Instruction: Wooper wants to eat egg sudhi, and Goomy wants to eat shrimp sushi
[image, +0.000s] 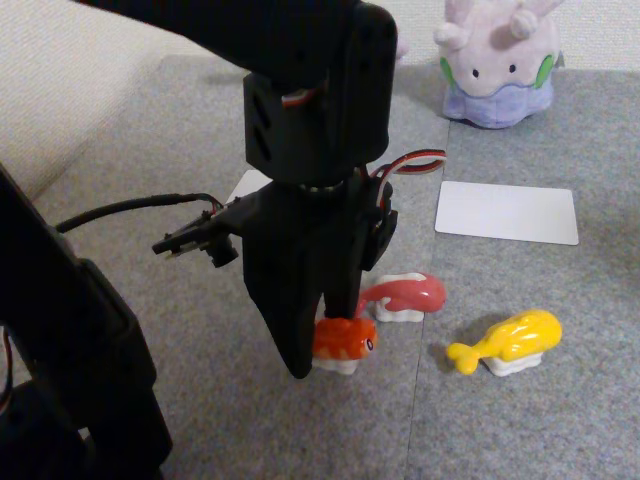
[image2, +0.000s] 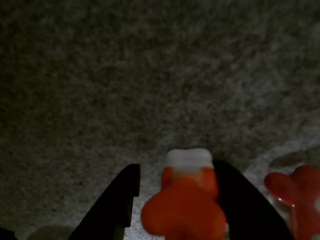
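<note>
The shrimp sushi (image: 347, 338), orange-red on a white rice base, rests on the grey carpet between the fingers of my black gripper (image: 328, 345). In the wrist view the shrimp sushi (image2: 185, 200) lies against the right finger (image2: 237, 195), and a gap separates it from the left finger (image2: 122, 200), so the gripper (image2: 177, 167) is open around it. The yellow egg sudhi (image: 510, 340) lies to the right. Goomy (image: 497, 60), a lilac plush, sits at the back right. Wooper is out of view.
A smooth pink-red sushi piece (image: 408, 294) lies just right of the gripper, also at the wrist view's right edge as the pink-red piece (image2: 295, 197). A white card (image: 507, 212) lies before Goomy; another white card (image: 250, 184) peeks from behind the arm. A black cable (image: 120, 212) trails left.
</note>
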